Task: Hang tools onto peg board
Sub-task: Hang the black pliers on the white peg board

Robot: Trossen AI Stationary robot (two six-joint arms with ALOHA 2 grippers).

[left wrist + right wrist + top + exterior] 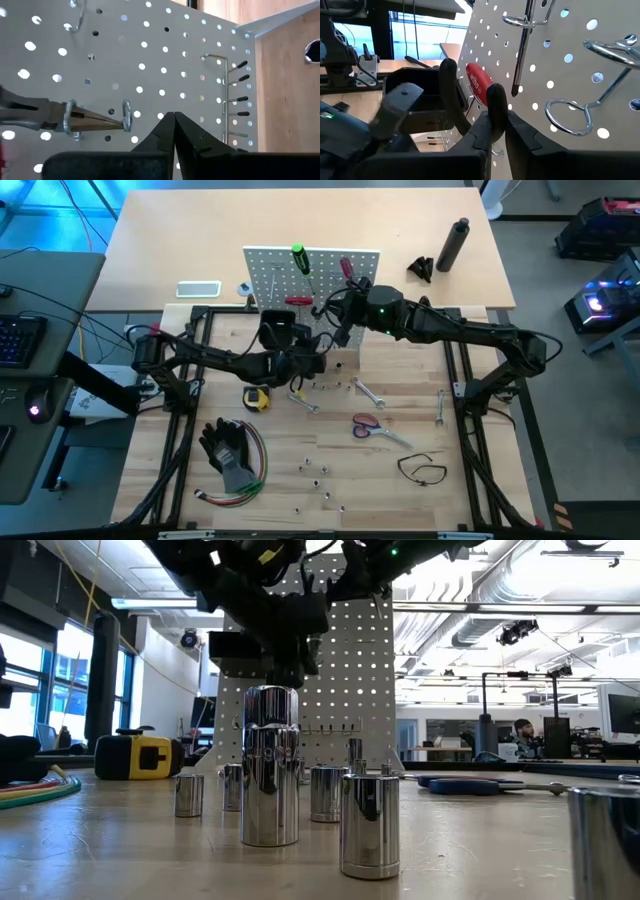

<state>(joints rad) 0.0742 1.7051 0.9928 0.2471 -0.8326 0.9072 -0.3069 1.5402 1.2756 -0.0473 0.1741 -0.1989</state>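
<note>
White hole-dotted peg board [275, 272], yellow tape measure [257, 397], red-handled scissors [367, 425].

1. Wooden table [400, 480] fills the frame's lower centre.
2. Left: tape measure [256, 397], gloves [226, 448], wires [240, 492].
3. Centre: wrenches [368, 392], scissors [368, 425], sockets [316, 473].
4. Lower right: black-framed glasses [422, 469].
5. Upper centre: peg board [275, 272].

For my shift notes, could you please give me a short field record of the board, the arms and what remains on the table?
board: peg board upright at the table's far side
hung: green screwdriver, red screwdriver, pliers through rings
left gripper: jaws shut, empty, at the board
right gripper: jaws shut, at the board
on table: tape measure, scissors, wrenches, black-framed glasses, gloves
</note>
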